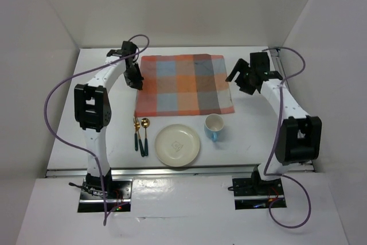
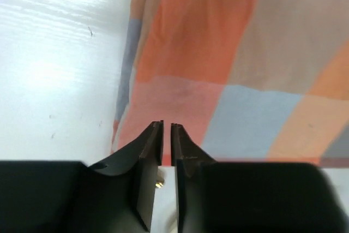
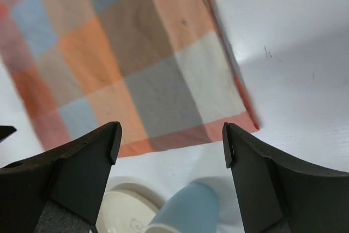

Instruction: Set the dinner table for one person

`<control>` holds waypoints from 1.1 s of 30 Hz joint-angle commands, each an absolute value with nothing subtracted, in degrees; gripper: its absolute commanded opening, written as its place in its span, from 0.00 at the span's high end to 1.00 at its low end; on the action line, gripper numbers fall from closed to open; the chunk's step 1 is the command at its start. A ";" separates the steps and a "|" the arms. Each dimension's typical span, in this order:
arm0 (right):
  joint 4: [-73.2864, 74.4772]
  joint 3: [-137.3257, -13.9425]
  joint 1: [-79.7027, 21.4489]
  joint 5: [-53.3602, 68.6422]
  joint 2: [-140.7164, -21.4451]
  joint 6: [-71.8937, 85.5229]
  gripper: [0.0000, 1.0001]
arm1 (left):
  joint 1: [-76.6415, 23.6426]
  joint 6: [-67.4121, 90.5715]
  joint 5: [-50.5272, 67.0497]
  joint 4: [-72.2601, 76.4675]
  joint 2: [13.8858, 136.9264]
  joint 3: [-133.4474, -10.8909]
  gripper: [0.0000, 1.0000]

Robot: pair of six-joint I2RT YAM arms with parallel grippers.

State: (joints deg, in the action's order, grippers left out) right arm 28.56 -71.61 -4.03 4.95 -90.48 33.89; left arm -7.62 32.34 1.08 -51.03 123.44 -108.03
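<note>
The white dinner table (image 1: 252, 142) carries an orange-and-blue-grey checked cloth (image 1: 184, 84) spread flat at its middle back. A cream plate (image 1: 178, 144), a light blue cup (image 1: 214, 127), and a gold fork (image 1: 136, 133) and spoon (image 1: 145, 136) with dark handles lie in front of it. My left gripper (image 1: 135, 78) hovers over the cloth's left edge; in the left wrist view (image 2: 167, 126) its jaws are nearly together with nothing between them. My right gripper (image 1: 243, 78) is open and empty just right of the cloth; in its wrist view (image 3: 172, 140) it hangs above the cloth's near right corner (image 3: 218, 129) and the cup (image 3: 188, 208).
White walls enclose the table at the back and both sides. A metal rail (image 1: 172, 170) runs along the near edge by the arm bases. The plate's rim (image 3: 125, 214) shows left of the cup in the right wrist view. Bare tabletop (image 2: 54, 53) lies left of the cloth.
</note>
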 commanded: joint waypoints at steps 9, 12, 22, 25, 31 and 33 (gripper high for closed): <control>33.76 -64.25 -6.50 7.46 -78.74 30.76 0.28 | -13.53 29.44 0.80 -47.29 113.72 -102.48 0.59; 30.77 -66.61 -6.50 8.44 -85.74 30.76 0.63 | -14.24 30.93 0.09 -46.50 117.50 -102.48 0.69; 24.71 -73.92 -7.03 11.51 -108.35 31.82 1.00 | -14.24 31.55 -0.62 -43.86 124.80 -98.89 0.91; 23.47 -70.94 -7.65 11.51 -108.98 32.34 1.00 | -14.24 31.55 -0.62 -43.16 124.80 -96.51 0.96; 21.63 -63.82 -7.65 10.99 -107.76 33.66 1.00 | -14.24 32.08 0.62 -40.69 122.34 -88.25 0.98; 21.62 -62.76 -8.17 10.99 -107.23 34.19 1.00 | -14.24 32.08 1.23 -40.69 121.64 -86.67 0.98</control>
